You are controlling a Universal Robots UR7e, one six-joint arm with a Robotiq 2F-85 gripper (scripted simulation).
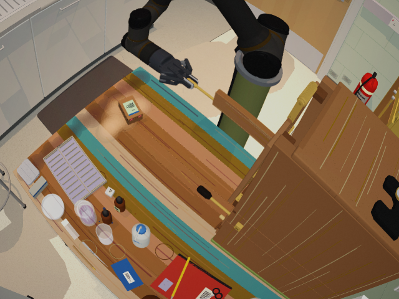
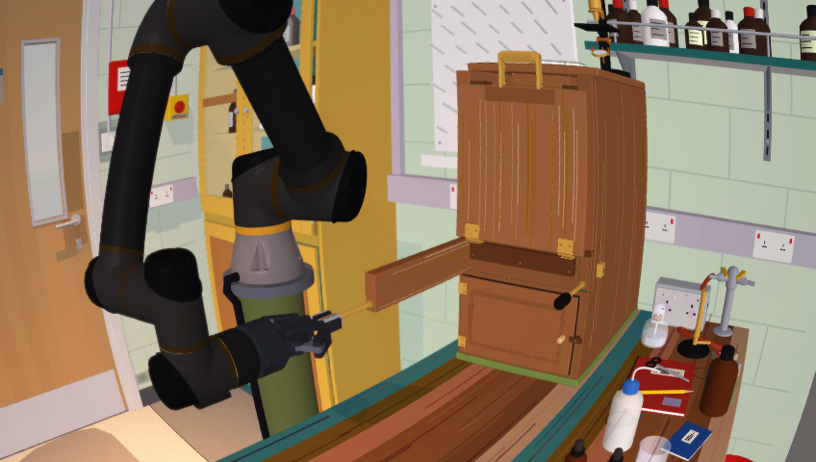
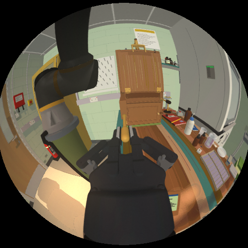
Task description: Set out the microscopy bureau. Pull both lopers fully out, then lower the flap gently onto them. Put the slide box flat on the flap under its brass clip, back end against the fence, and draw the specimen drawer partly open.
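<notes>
The far loper (image 1: 243, 117) (image 2: 421, 275) stands drawn well out of the bureau (image 1: 322, 193) (image 2: 544, 223), while the near loper's black knob (image 1: 204, 192) (image 2: 564, 299) sits close to the case. My gripper (image 1: 189, 79) (image 2: 327, 329) (image 3: 125, 138) is closed on the knob of the far loper's brass rod, out past the bench's far edge. The flap (image 2: 524, 160) stands upright and closed, a brass handle at its top. The slide box (image 1: 130, 108) (image 3: 173, 203) lies on the bench top, well in front of the bureau. The drawer below (image 2: 518, 323) is shut.
A slide tray (image 1: 74, 169) lies along the near bench strip with a wash bottle (image 1: 141, 235), beakers, brown bottles, a red notebook (image 1: 190, 281) and a blue card. The arm's green pedestal (image 1: 248, 103) stands behind the far loper.
</notes>
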